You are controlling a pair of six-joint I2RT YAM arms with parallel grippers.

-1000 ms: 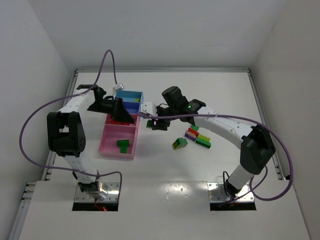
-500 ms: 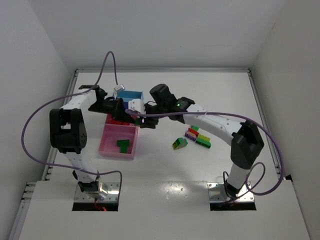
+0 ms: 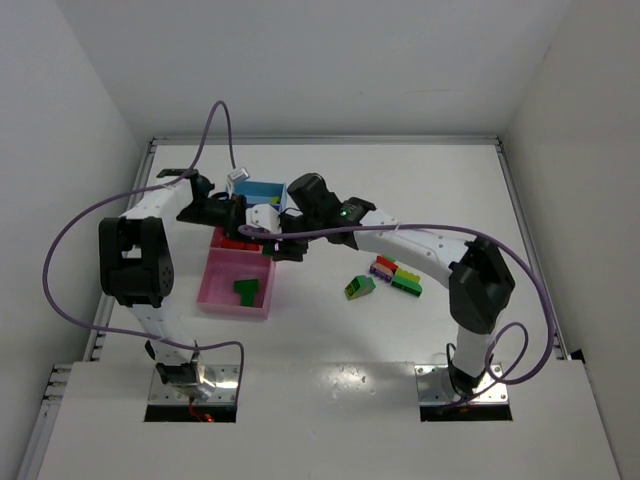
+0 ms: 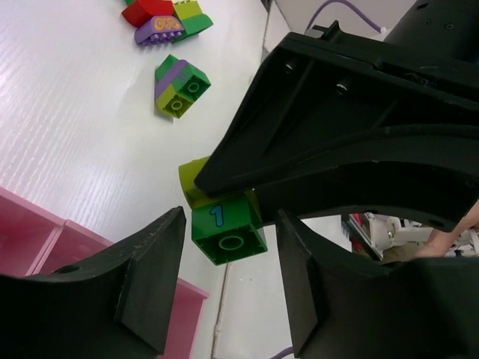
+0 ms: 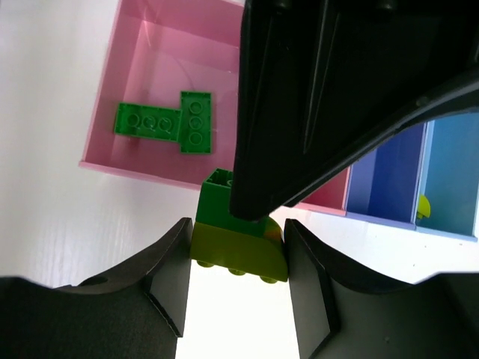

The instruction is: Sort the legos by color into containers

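In the right wrist view, the right claw (image 5: pixel 238 250) is clenched on a lime brick (image 5: pixel 239 258) with a green brick (image 5: pixel 215 196) stuck on top. The pair hangs just outside the near wall of the pink tray (image 5: pixel 172 67), which already holds flat green pieces (image 5: pixel 168 123). The black bulk of the left arm (image 5: pixel 337 90) crosses in front and hides the top of the green brick.

In the left wrist view, the left claw (image 4: pixel 230 224) straddles that green brick, which bears the number 1. A thin gap shows on each side, so the claw reads as released and not yet biting. Loose bricks (image 4: pixel 179 86) lie on the tabletop (image 4: pixel 75 112), well away from the pink tray.

In the top view, the two arms meet above the far side of the pink tray. The left arm is folded, with its forearm pointing right. The right arm (image 3: pixel 430 245) is stretched long across toward the left.

The step in hand looks like splitting a two-colour pair before sorting it. Next, the left claw likely needs to close squarely on the green brick, then pull or twist it off while the right claw holds firm. The green brick would then belong in the pink tray.
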